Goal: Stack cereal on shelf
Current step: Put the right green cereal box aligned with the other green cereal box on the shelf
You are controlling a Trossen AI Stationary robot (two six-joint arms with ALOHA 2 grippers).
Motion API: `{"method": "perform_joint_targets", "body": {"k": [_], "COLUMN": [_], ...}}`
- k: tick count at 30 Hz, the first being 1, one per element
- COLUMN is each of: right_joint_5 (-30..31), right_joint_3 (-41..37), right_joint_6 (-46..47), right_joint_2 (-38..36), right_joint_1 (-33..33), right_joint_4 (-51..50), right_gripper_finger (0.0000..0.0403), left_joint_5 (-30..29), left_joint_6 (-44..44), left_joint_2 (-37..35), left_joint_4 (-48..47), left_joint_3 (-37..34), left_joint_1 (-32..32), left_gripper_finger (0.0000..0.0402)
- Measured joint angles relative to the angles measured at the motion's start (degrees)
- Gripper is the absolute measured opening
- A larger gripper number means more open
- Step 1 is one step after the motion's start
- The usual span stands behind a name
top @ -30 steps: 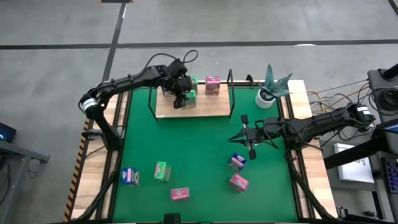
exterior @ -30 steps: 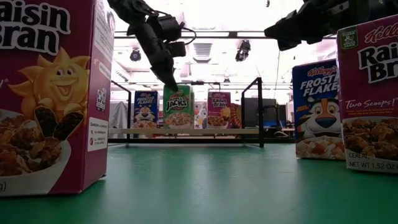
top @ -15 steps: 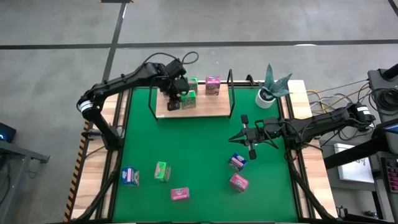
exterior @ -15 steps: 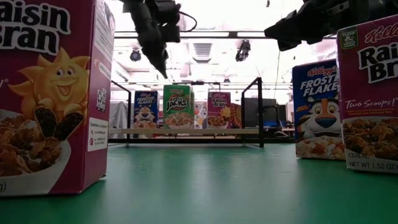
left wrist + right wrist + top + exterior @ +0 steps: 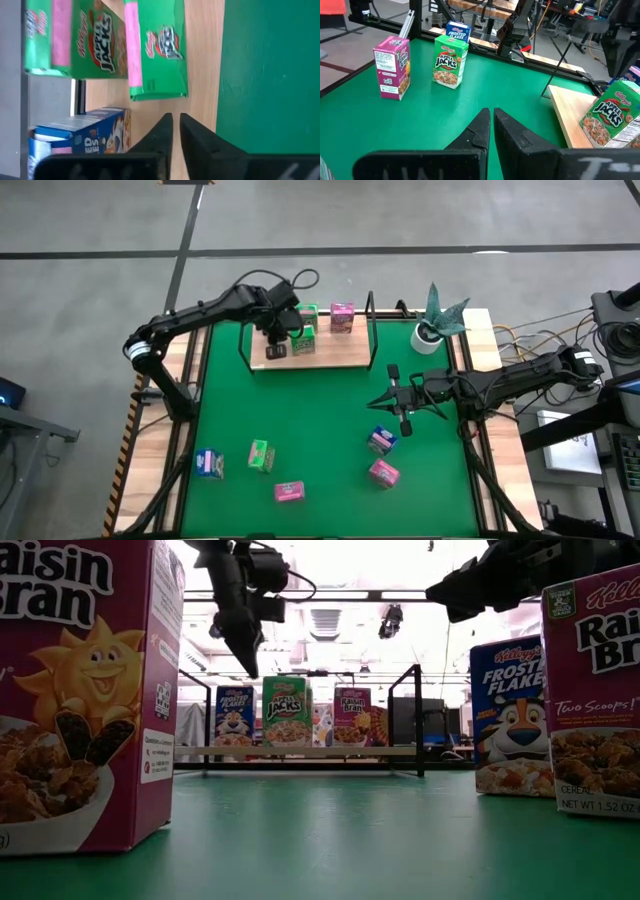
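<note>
covering wood table (image 5: pixel 486 350): green mat (image 5: pixel 320 430)

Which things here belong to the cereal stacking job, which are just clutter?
Job: light-wood shelf board with black rod uprights; four small cardboard cereal boxes on it; five more on the green mat; left gripper above the board; right gripper over the mat.
Lying about: spiky green plant in white pot; cables at right.

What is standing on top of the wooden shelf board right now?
On the shelf: a blue Frosted Flakes box, two green Apple Jacks boxes, and a pink Raisin Bran box. The shut left gripper above partly hides them from overhead.
</note>
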Motion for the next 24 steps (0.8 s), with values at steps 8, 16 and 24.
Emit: {"method": "perform_joint_targets", "body": {"k": [8,16,24], "right_joint_5": [0.00,0.00,0.00], "right_joint_3": [0.00,0.00,0.00], "right_joint_6": [-0.02,0.05,0.02], "right_joint_2": [0.00,0.00,0.00], "right_joint_1": [0.00,0.00,0.02], "right_joint_4": [0.00,0.00,-0.02], "right_gripper_finger": [0.0012,0.0012,0.0012], "left_joint_5": [-1.45,-1.44,-1.44], "left_joint_6": [-0.15,0.06,0.11], "left_joint_2": [0.93,2.66,2.78], "left_joint_4": [2.60,4.09,5.43], "left_joint_3": [-1.38,-1.38,-1.38], "left_joint_1": [0.34,0.45,0.45], "left_gripper_finger": [0.0002,0.0000,0.0000]}}
